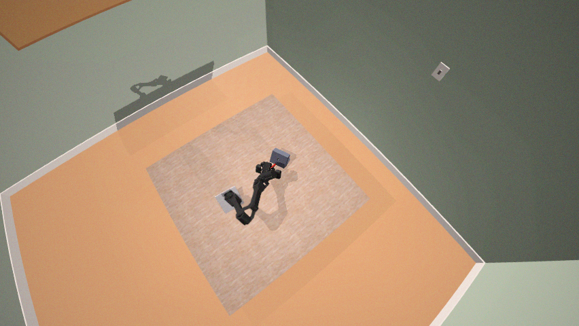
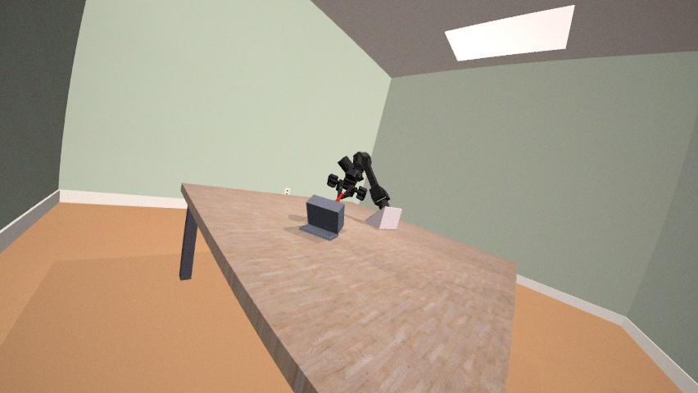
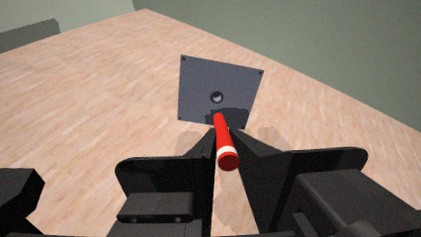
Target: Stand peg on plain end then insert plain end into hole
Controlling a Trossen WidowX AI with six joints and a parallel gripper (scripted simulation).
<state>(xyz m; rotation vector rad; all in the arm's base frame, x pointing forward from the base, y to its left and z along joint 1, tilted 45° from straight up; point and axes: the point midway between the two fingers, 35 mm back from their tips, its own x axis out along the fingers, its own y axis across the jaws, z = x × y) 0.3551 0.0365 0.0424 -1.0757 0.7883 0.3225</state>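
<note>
My gripper [image 3: 221,131] [image 1: 270,168] [image 2: 343,191] is shut on the red peg [image 3: 223,132] [image 1: 273,166] [image 2: 339,196]. The peg is off the table and tilted. Its white-banded end is nearest the wrist camera, and its plain end points toward the sloped panel. The blue-grey sloped panel [image 3: 198,84] [image 1: 283,154] [image 2: 324,218] stands in front of the gripper. Its round hole [image 3: 216,97] [image 1: 278,159] shows uncovered, above the plain end in the wrist view. The plain end looks outside the hole; its exact gap to the panel cannot be told.
The wooden table [image 1: 194,170] [image 2: 390,292] [image 3: 99,89] carries the panel and the arm. A pale wedge-shaped block [image 2: 391,218] [image 1: 221,200] is at the arm's base. The panel has small dark dots at its corners. A shadow falls on its lower face.
</note>
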